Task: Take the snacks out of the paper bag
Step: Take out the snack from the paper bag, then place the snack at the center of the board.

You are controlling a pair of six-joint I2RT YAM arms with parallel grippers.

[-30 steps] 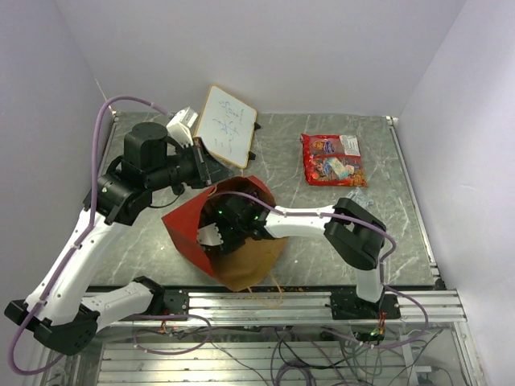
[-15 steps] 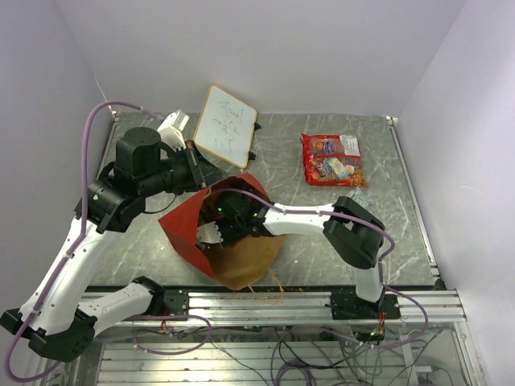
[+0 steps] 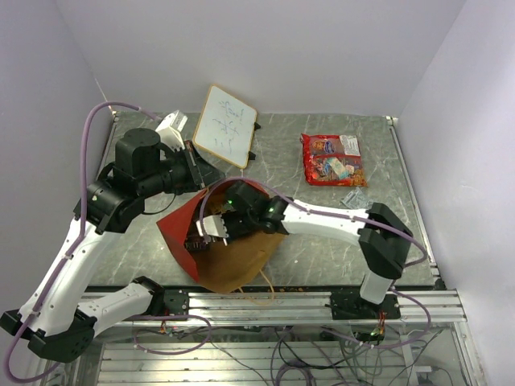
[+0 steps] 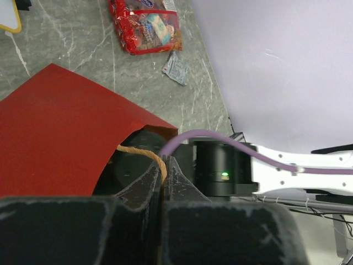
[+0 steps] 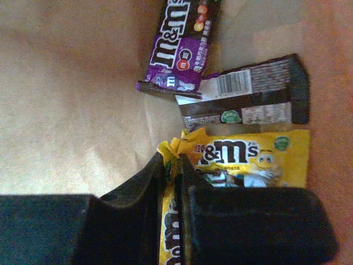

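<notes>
Kraft lining of the paper bag faced the near edge of the table. The bag was tipped over with its open mouth toward the arm bases and its red outside showing on the left. One tan loop handle trailed from the mouth over the table's near edge.

The right gripper reached in through that mouth. Its fingers were drawn almost together, pinching the crimped corner of a yellow packet that lay on the bag's brown inner wall. A second yellow packet showed just under the fingers, partly hidden by them. Farther along from the fingertips, a dark brown packet with a barcode lay against the pinched packet's far edge. A purple packet lay past that, one end touching the brown one.

Farther back, the left gripper was closed tight on the bag's other tan handle at the raised rim.

Beyond the bag, on the right half of the table, a small silver packet lay on the grey marbled surface, well apart from the bag. Just past it the red candy bag lay flat. Toward the far left the whiteboard stood tilted.
</notes>
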